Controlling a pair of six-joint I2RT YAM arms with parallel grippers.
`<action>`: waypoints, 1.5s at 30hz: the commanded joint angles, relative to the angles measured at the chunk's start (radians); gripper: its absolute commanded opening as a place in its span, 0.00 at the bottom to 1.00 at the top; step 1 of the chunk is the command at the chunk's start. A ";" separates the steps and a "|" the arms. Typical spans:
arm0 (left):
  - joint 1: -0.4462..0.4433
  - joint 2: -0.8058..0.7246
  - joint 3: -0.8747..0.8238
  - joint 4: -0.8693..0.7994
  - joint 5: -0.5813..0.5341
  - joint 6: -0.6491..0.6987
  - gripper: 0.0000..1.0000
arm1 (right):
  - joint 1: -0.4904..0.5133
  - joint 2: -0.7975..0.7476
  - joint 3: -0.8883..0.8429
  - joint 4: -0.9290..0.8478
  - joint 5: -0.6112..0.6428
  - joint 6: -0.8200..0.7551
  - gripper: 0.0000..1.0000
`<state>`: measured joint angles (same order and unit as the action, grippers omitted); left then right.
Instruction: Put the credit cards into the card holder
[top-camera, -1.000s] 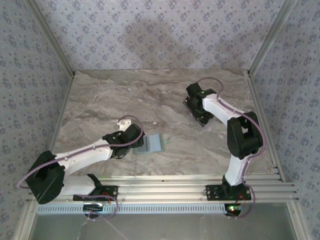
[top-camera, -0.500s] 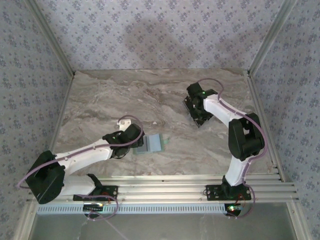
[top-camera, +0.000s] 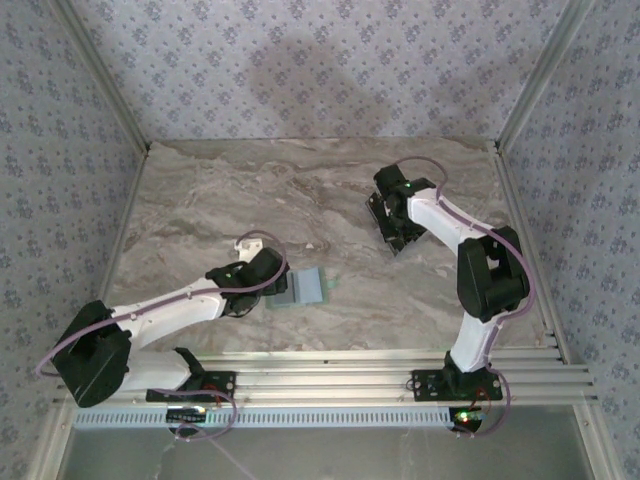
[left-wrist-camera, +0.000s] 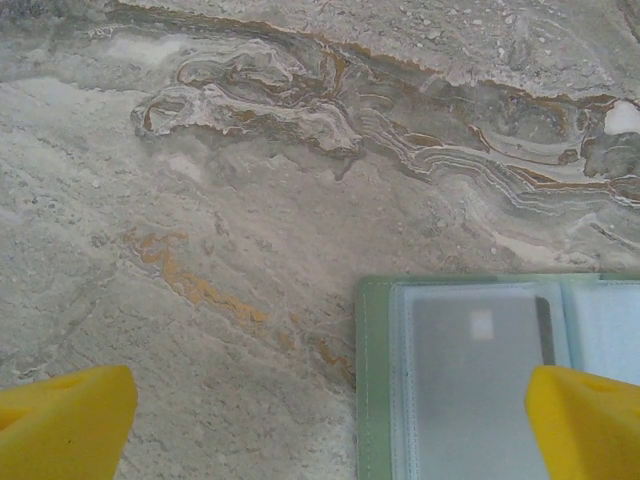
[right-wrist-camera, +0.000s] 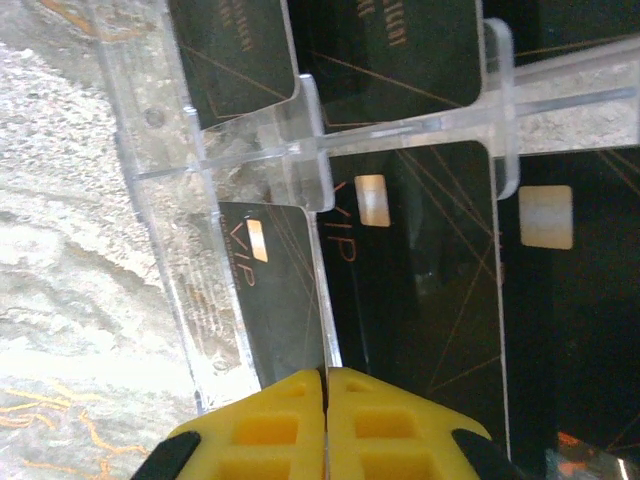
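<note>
L gripper hangs low over the marble table, yellow fingers spread wide apart, nothing btwn them but tabletop and the card holder's left edge. Card holder lies flat and opened out, green border w/ stitched seam, clear pockets facing up; a grey rectangle w/ a small pale square shows through one pocket. In the top view it sits approx mid-table, just right of the L gripper's tip. R gripper is well apart from that, right of the table's middle, over a clear plastic rack. Its two yellow fingers are pressed together, only a hairline seam btwn them, lined up w/ a thin clear edge running down to the tips; can't tell if anything is pinched there. Credit cards are black w/ gold "VIP" lettering, fine gold lines and pale chips, several lying overlapped under and around the rack's dividers, just ahead of the R fingertips.
</note>
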<state>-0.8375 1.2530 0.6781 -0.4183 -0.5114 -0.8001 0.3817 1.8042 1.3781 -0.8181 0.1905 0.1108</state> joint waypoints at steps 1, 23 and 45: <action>0.006 0.007 0.031 0.000 0.004 0.017 1.00 | -0.004 -0.009 0.020 -0.032 -0.063 -0.009 0.05; 0.006 0.048 0.051 -0.035 0.001 0.027 1.00 | -0.002 -0.137 0.095 -0.092 -0.148 -0.013 0.00; 0.001 0.169 0.024 -0.064 -0.002 -0.019 1.00 | 0.170 -0.369 -0.424 0.609 -0.681 0.472 0.00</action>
<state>-0.8375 1.4113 0.6952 -0.4465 -0.4835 -0.7815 0.5064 1.4380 0.9962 -0.3878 -0.4202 0.4660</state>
